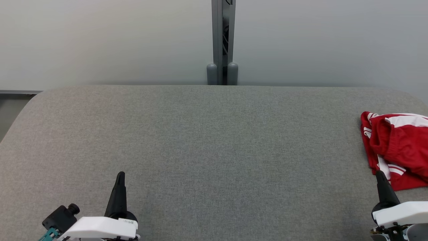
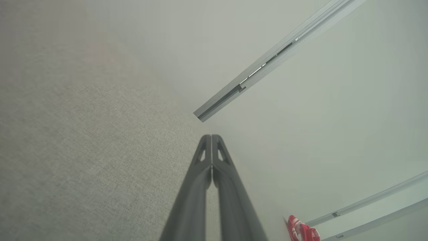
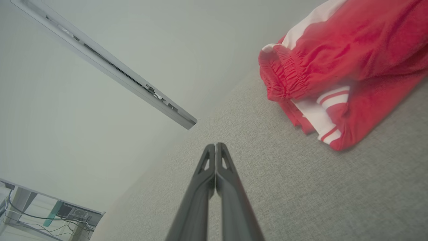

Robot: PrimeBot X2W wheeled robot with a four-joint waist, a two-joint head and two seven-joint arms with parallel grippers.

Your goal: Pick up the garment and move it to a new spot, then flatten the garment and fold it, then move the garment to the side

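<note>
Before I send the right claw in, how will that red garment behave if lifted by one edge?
Probably floppy: the red garment lies crumpled in soft folds, so the rest should dangle. It looks thin, so it is likely light. Pushed across the textured grey tabletop, it would probably bunch up rather than slide.

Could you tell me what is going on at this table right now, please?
Nothing is being handled at this moment. A red garment with white stripes lies bunched up at the right side of the grey fabric-covered table. The right gripper is shut and empty, just short of the garment's near edge and not touching it. The left gripper is also shut and empty, low at the left, far from the garment. The pick-up has not begun.
</note>
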